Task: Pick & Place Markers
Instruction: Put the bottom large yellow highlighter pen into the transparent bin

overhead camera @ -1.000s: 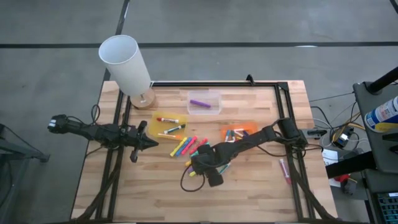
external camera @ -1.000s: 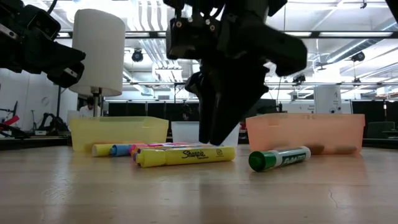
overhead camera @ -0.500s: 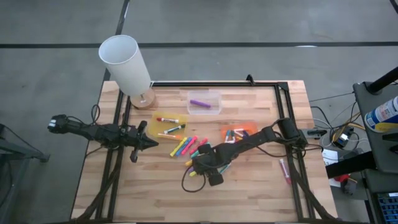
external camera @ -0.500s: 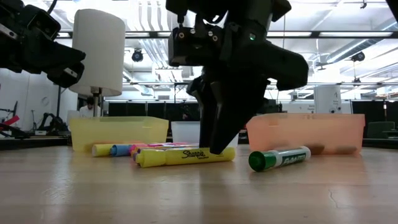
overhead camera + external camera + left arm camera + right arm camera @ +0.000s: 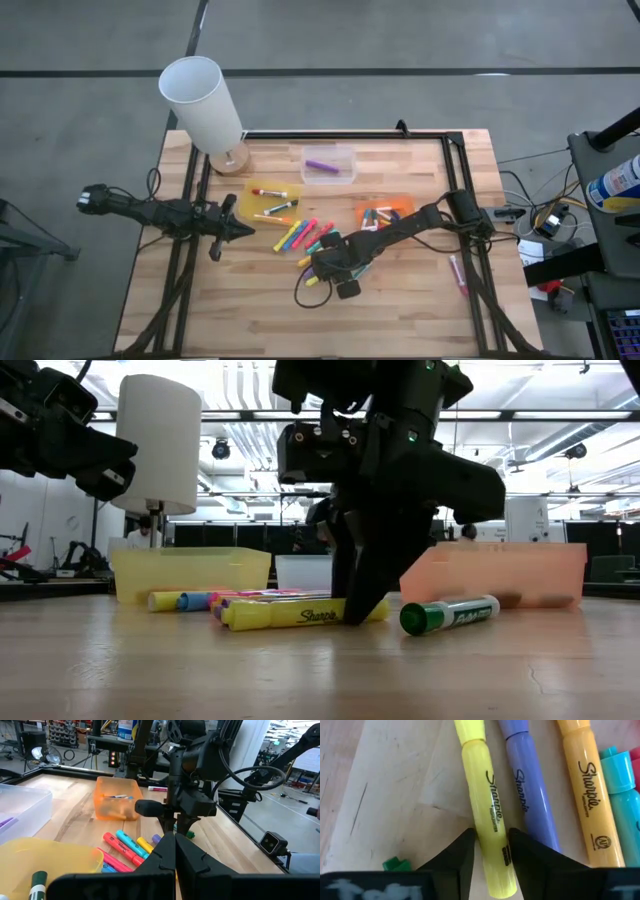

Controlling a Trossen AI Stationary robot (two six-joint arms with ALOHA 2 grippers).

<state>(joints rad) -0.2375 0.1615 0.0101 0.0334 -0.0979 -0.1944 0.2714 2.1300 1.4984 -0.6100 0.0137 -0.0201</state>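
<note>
High view: straight down over the whole table. Low view: tabletop level, facing the room, close to the yellow marker. Right wrist view: pressed near that same yellow marker. Left wrist view: forward across the table toward the right gripper.

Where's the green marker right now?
In the low view the green marker lies on the table, just right of the right pincer straddling the yellow marker, in front of the orange tray.
</note>
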